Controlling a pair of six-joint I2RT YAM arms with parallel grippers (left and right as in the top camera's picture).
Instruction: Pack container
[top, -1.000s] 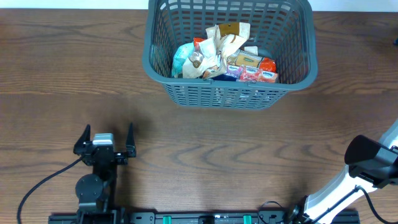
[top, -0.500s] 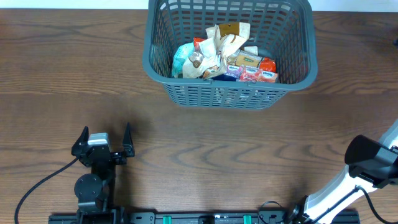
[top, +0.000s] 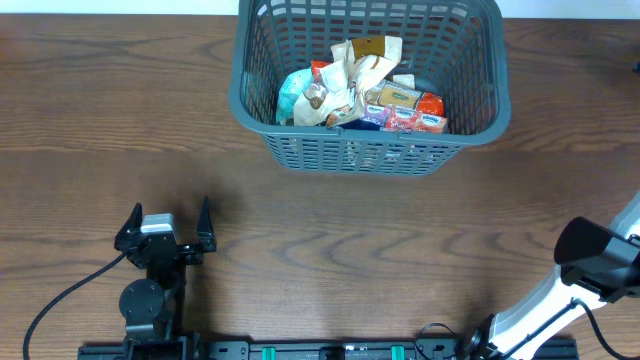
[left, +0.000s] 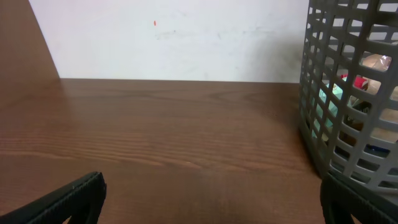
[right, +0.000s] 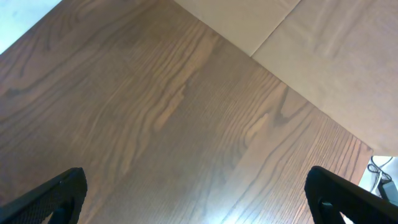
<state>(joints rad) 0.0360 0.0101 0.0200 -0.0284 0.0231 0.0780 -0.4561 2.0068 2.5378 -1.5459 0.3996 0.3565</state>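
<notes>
The container (top: 370, 150), a dark grey-blue lattice basket, stands at the back middle of the table and holds several snack packs (top: 360, 95). Its wall also shows at the right of the left wrist view (left: 348, 93). My left gripper (top: 166, 222) is open and empty near the front left of the table, well apart from the container. Its fingertips frame bare wood in the left wrist view (left: 211, 202). My right arm (top: 600, 262) is at the front right edge; its fingers are not seen overhead. In the right wrist view the right gripper (right: 196, 196) is open and empty over bare wood.
A black cable (top: 60, 305) runs from the left gripper at the front left. A white wall (left: 174, 37) rises behind the table. The table's right edge, with tan floor (right: 336, 56) beyond, shows in the right wrist view.
My left gripper has barely moved. The basket, its packs and the right arm have not moved.
</notes>
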